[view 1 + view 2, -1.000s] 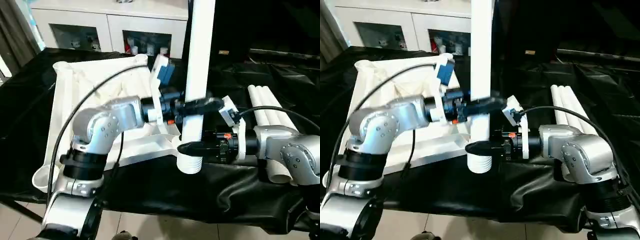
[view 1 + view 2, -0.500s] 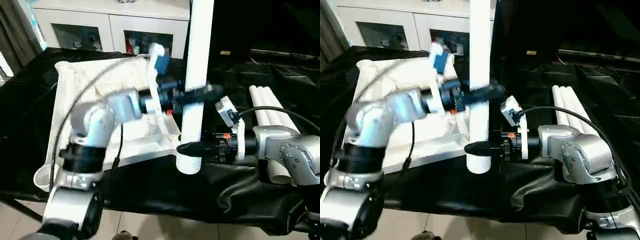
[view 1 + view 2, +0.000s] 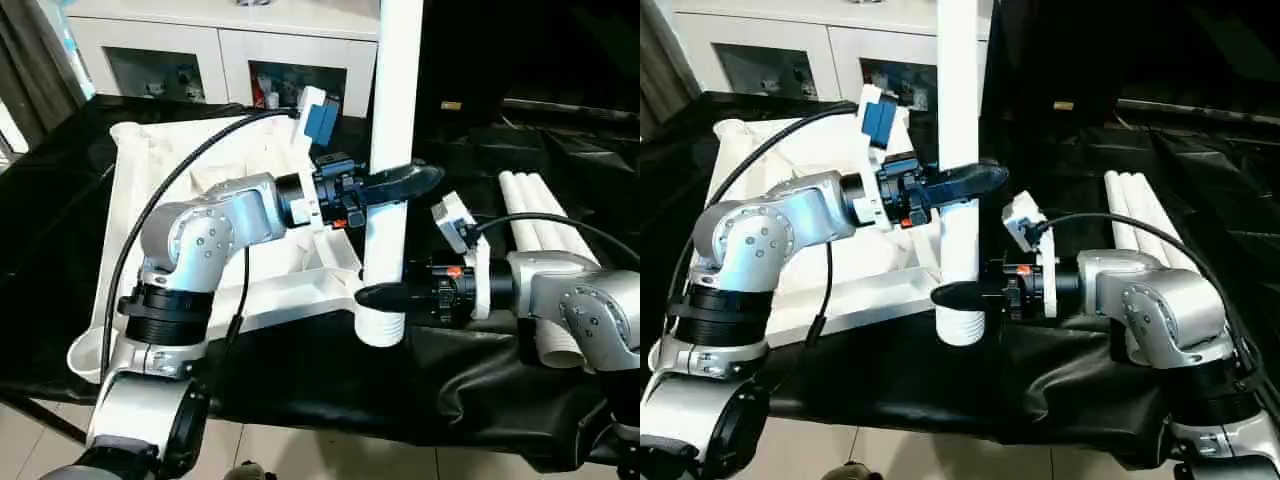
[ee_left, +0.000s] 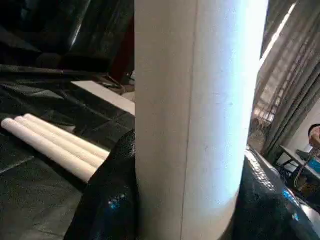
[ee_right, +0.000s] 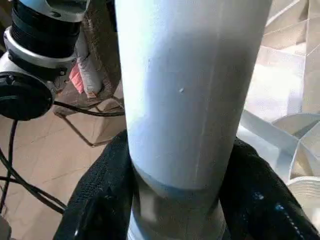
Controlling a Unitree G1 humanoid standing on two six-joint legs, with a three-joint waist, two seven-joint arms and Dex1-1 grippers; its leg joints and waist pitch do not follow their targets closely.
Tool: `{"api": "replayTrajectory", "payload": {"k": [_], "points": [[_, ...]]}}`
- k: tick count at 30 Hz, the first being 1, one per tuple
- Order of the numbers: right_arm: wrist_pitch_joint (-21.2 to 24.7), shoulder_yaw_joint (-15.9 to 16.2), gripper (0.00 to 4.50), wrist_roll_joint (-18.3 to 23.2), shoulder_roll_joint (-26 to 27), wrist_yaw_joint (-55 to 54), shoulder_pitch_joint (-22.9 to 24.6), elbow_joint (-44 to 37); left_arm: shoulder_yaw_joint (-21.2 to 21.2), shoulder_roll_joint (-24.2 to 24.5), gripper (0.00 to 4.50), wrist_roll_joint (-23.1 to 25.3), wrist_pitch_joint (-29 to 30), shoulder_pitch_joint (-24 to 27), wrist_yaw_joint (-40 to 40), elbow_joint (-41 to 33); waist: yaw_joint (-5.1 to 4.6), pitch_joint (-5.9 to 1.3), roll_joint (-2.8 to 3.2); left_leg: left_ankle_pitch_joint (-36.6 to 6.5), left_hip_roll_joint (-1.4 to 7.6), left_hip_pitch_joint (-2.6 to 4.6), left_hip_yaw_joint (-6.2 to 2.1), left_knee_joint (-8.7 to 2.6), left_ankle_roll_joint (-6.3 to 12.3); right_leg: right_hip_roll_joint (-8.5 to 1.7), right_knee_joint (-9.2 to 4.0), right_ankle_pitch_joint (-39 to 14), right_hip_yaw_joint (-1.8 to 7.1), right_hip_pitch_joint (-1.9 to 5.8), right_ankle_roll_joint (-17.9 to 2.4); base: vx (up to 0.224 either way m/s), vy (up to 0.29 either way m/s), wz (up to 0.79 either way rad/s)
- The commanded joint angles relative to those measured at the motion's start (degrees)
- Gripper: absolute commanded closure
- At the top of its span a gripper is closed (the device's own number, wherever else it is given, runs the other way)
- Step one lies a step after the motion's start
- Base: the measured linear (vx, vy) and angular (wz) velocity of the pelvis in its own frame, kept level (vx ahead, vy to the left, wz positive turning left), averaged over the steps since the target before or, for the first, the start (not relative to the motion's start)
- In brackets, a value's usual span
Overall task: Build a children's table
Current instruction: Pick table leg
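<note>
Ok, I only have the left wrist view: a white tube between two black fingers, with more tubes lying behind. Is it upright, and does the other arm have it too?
Observer: Yes, the leg stands vertical with its threaded end down. The right end effector clamps it low, just above the threads.
Operator: Where does mine sit on it?
Observer: The left end effector grips the leg higher up, above the right one.
Operator: Is the top nearby?
Observer: The table top lies ribbed side up on the black-draped table. The leg's threads hang exposed beside its near corner, not yet in a socket.
</note>
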Motion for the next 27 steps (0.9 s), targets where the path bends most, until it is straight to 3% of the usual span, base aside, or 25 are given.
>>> {"api": "replayTrajectory", "payload": {"k": [1,13,23,24,27], "points": [[-1.70,0.19,1.89,-0.65,-0.30,0.11,-0.16,-0.94,1.02,0.01,2.66,0.09,-0.52,-1.37,1.19,0.61,0.11,-4.42,-1.09,0.51,3.57,1.01,-1.23,-3.17,3.63,-5.14,-3.64,5.20,2.77,2.79,-15.32,0.000,0.000,0.00],[-2.23,-0.90,1.00,-0.61,0.93,-0.53,-1.77,1.22,-0.12,-0.27,2.67,0.46,-1.78,0.27,0.82,-0.75,0.06,-4.42,-1.28,0.57,3.63,1.05,-1.20,-3.16,3.89,-5.19,-3.62,4.84,2.76,2.72,-15.24,0.000,0.000,0.00],[0.01,-0.92,0.99,0.25,1.37,-1.16,-2.33,2.11,-0.94,0.26,2.67,-1.22,-0.76,1.06,-1.02,-3.20,0.04,-4.35,-1.16,0.38,3.60,1.04,-1.18,-3.22,3.68,-5.12,-3.69,4.32,2.76,2.68,-15.33,0.000,0.000,0.00],[0.12,-0.92,1.26,0.35,1.35,-1.11,-2.34,2.13,-0.93,0.27,2.67,-1.27,-0.75,1.06,-1.05,-3.20,0.03,-4.35,-1.24,0.34,3.61,1.05,-1.20,-3.25,3.57,-5.12,-3.66,4.14,2.76,2.72,-15.15,0.000,0.000,0.00],[0.31,-0.93,1.36,0.41,1.32,-1.02,-2.37,2.25,-1.04,0.35,2.67,-1.31,-0.77,1.05,-1.44,-3.22,0.02,-4.37,-1.24,0.35,3.59,1.04,-1.19,-3.24,3.46,-5.12,-3.69,4.16,2.79,2.73,-14.98,0.000,0.000,0.00]]}}
